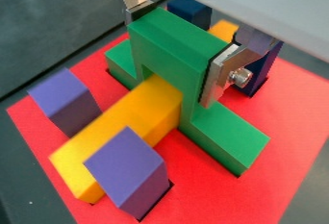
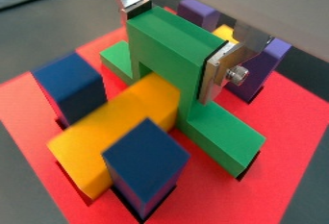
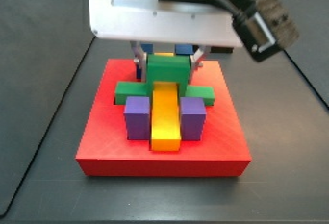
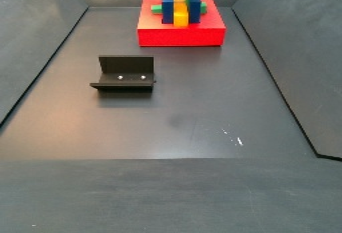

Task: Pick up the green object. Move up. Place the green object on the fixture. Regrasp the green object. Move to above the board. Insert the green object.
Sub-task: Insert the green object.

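Observation:
The green object (image 1: 174,60) stands on the red board (image 1: 38,132), straddling the long yellow bar (image 1: 122,136), with its wide bar low on the board; it also shows in the second wrist view (image 2: 174,60). My gripper (image 1: 176,53) is shut on the green object's upright part, one silver finger on each side, as both wrist views show (image 2: 176,47). In a side view the green object (image 3: 164,72) sits across the middle of the yellow bar (image 3: 166,117) on the board (image 3: 161,156). The fixture (image 4: 124,74) stands apart on the floor.
Blue and purple blocks (image 1: 62,98) (image 1: 129,170) flank the yellow bar on the board, and more stand behind the green object (image 2: 195,12). In a side view the board (image 4: 181,32) is at the far end of the dark walled floor.

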